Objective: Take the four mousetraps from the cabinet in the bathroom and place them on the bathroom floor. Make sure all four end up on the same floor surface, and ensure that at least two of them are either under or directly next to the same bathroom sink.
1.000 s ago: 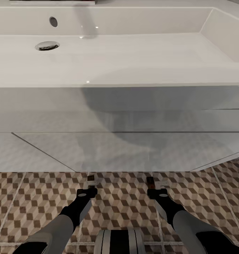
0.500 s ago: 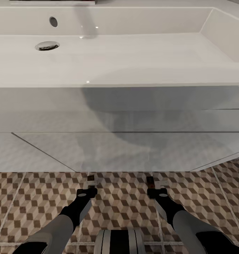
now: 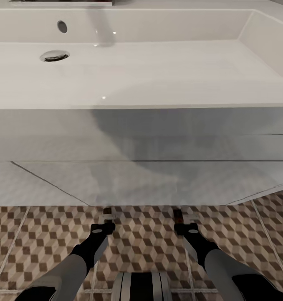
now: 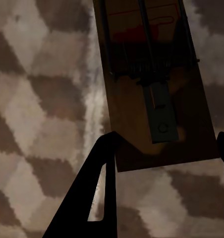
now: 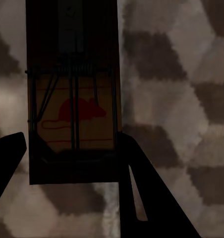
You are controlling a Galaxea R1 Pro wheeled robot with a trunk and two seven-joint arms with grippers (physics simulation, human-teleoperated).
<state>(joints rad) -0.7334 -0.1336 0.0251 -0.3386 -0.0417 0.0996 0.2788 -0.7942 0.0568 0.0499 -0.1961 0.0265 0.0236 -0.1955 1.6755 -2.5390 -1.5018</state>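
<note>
Cube-patterned tiles of the floor [image 3: 150,238] run beneath a wide white sink [image 3: 158,71] on its wall-hung vanity [image 3: 137,175], whose glossy front takes up most of the head view. Both arms reach forward and down toward the foot of the vanity.

At the head view's left, the left gripper [image 3: 106,217] points at the tile strip just before the vanity. Its wrist view shows a mousetrap [image 4: 154,84] held above the tiles, wooden board with a dark metal spring and bar and a red print, one end sitting between the two black fingers [image 4: 89,193]. The fingers stand apart at the board's corners, holding it.

The right gripper [image 3: 184,217] sits level with the left one and well apart from it. Its wrist view has a second trap [image 5: 72,99] with a red mouse print, held above the tiles, its near end between the spread black fingers [image 5: 146,193].

Both traps are close to the vanity's front edge
</note>
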